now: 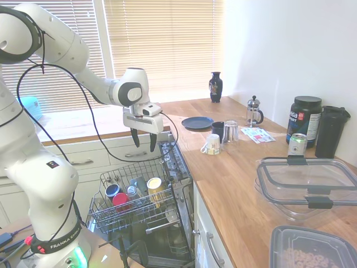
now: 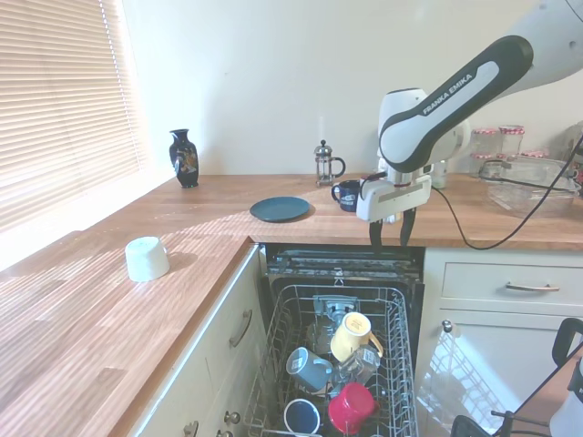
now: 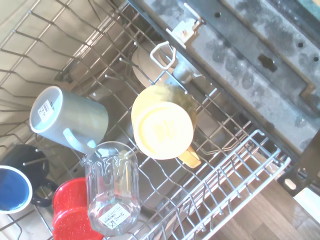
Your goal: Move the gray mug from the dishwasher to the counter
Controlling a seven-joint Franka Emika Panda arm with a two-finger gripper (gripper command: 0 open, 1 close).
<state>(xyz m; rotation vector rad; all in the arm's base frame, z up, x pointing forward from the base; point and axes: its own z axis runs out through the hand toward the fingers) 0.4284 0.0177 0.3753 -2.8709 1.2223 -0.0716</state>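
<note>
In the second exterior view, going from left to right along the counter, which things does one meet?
White mug → dark vase → blue plate → French press → black mug → gripper, open above the dishwasher.

Wire rack and wooden counter
The gray mug (image 2: 309, 370) is held in the dishwasher (image 2: 339, 273) rack at lower centre; a blue plate (image 2: 280, 209) is borne by the counter (image 2: 100, 309) above.
</note>
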